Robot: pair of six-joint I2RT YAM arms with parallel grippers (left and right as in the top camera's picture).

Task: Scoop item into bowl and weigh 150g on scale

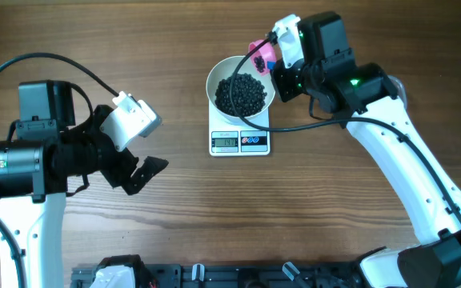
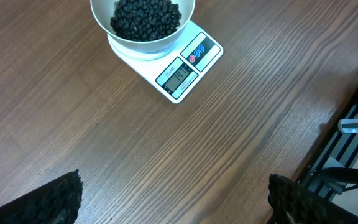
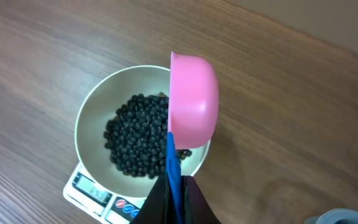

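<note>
Pinches scoop [image 3: 194, 102] by handle in right hand [image 3: 171, 198], axis straight ahead, cup tipped over bowl [image 3: 94, 111] rim above beans [image 3: 135, 140] on scale [image 3: 89, 186]; far nearer than spread left hand [image 2: 173, 196].

Two arms, white shells over black joints.
The left arm [image 1: 22, 216] and right arm [image 1: 402, 160] each carry a white camera block [image 1: 130, 120] at the wrist and a looping black cable [image 1: 54, 58]; a green light [image 1: 355, 81] glows on the right one, and the left hand [image 1: 142, 176] has black, rough-textured fingers [image 2: 58, 200].
</note>
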